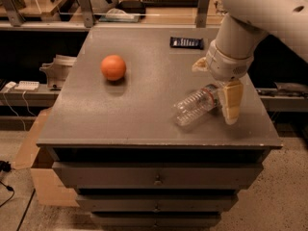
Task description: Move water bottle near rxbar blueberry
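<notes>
The water bottle (193, 107) is clear and ribbed and lies on its side on the right part of the grey cabinet top (120, 114), its capped end pointing back and right. The rxbar blueberry (186, 43) is a flat dark bar lying near the back edge, well behind the bottle. My gripper (214, 94) hangs from the white arm on the right and is open. One cream finger (231, 105) stands just right of the bottle's cap end, and the other finger (199, 65) is behind it. The cap is partly hidden by the gripper.
An orange ball (113, 67) sits on the left part of the top. Drawers (154, 179) run below the front edge. Shelving with clutter (120, 8) stands behind. A cardboard box (36, 172) is on the floor at the left.
</notes>
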